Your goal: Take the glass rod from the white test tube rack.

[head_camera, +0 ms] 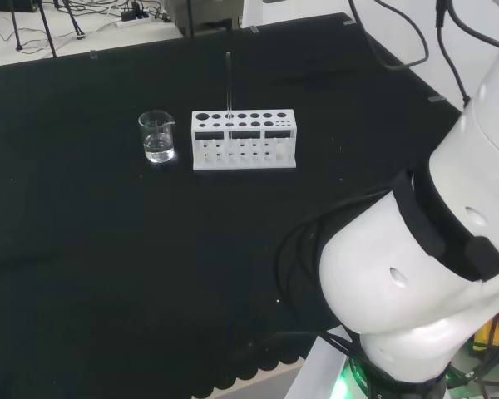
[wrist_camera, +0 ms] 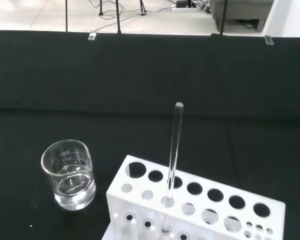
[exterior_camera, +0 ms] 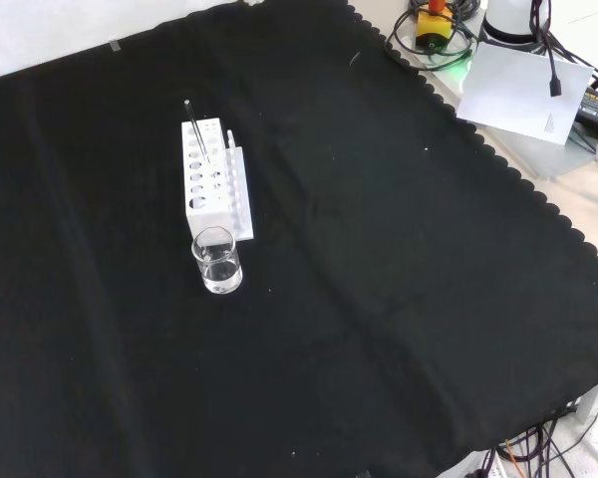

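A white test tube rack (head_camera: 244,140) with two rows of round holes stands on the black cloth, left of centre in the head view. A thin glass rod (head_camera: 228,86) stands upright in one of its holes, reaching well above the rack. The front view shows the rack (exterior_camera: 211,182) at upper left with the rod (exterior_camera: 196,126) rising from near its middle. In the wrist view the rod (wrist_camera: 174,148) rises from a hole in the near row of the rack (wrist_camera: 200,205).
A small clear glass beaker (head_camera: 157,136) with a little clear liquid stands close beside the rack's left end in the head view; in the front view this beaker (exterior_camera: 217,261) is just in front of the rack, and the beaker (wrist_camera: 70,174) also shows in the wrist view. The arm's white links (head_camera: 432,266) fill the head view's right.
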